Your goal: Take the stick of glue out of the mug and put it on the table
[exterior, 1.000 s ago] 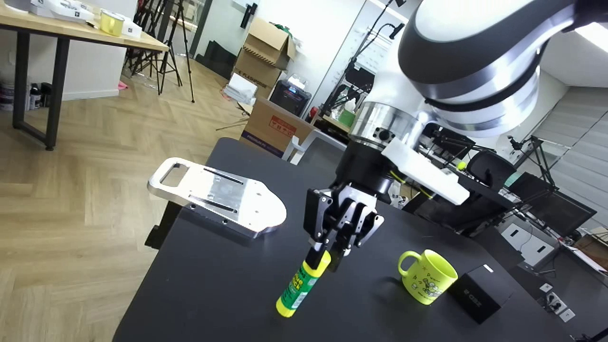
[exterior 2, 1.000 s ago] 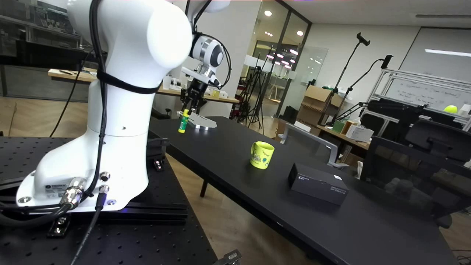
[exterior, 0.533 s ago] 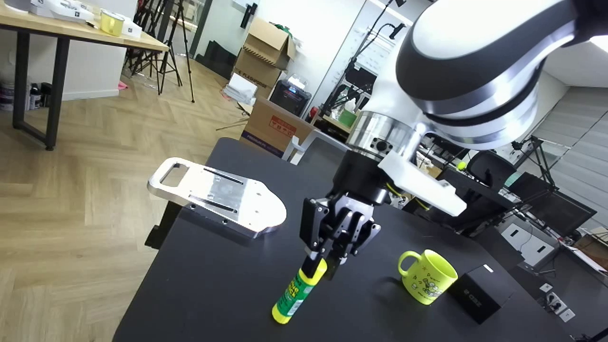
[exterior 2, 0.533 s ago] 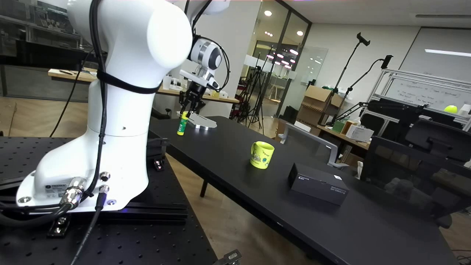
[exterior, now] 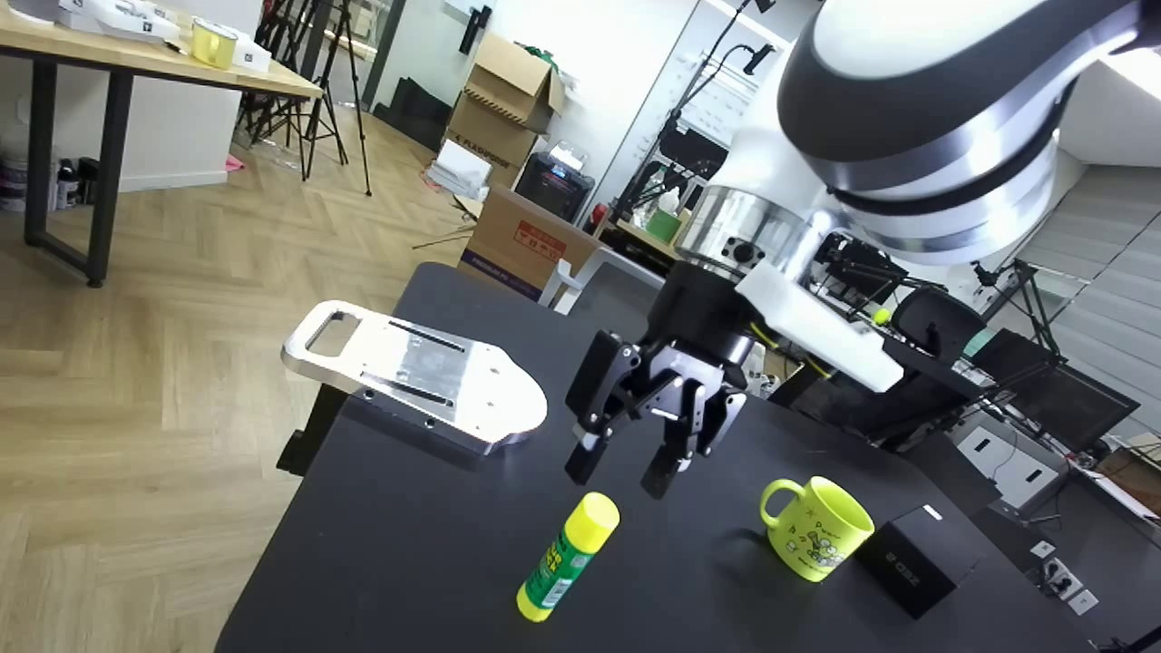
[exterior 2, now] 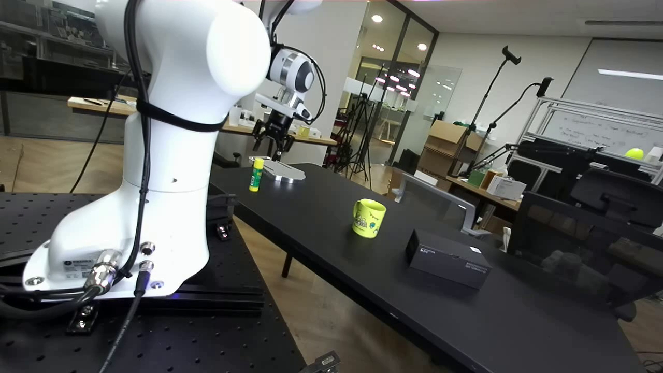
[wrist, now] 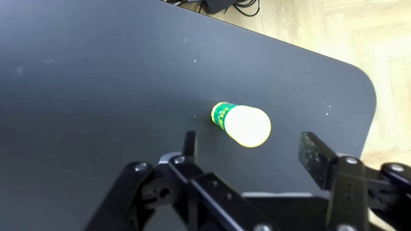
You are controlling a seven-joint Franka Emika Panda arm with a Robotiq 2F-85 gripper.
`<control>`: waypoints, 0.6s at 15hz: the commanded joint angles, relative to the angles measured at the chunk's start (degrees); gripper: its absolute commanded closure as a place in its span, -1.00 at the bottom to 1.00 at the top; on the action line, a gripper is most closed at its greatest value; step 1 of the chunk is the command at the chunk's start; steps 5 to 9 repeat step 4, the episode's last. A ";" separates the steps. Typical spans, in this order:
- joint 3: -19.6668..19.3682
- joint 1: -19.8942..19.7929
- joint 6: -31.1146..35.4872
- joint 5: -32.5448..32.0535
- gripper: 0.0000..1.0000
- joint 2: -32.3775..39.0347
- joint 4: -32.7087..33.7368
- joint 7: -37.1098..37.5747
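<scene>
The stick of glue [exterior: 560, 564], green with yellow ends, stands upright on the black table [exterior: 435, 544]; it shows in both exterior views. Just above it my gripper [exterior: 620, 473] is open, its fingers apart and touching nothing. In the wrist view the top of the glue stick [wrist: 247, 126] shows washed out and bright, a little beyond the gap between the fingers. The yellow-green mug [exterior: 816, 531] stands upright on the same table, well away from the stick, in both exterior views. What is inside the mug [exterior 2: 369, 218] cannot be seen.
A flat silver metal plate with a handle hole [exterior: 417, 376] lies at the table's end, near the glue stick. Beside the mug sits a black box [exterior 2: 448, 259]. A rounded table corner [wrist: 364, 75] drops to the wooden floor close to the stick.
The gripper has let go of the glue stick, its fingers have spread, and it has risen off the top. Before that, the stick was lowered slightly onto the table. The mug has not moved.
</scene>
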 commanded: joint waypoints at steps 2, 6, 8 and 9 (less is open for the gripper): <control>0.27 -0.63 -1.43 0.23 -0.89 -2.17 0.16 0.16; 0.38 -0.96 -2.96 0.76 -1.00 -4.27 -0.05 0.20; 0.38 -0.96 -2.96 0.76 -1.00 -4.27 -0.05 0.20; 0.38 -0.96 -2.96 0.76 -1.00 -4.27 -0.05 0.20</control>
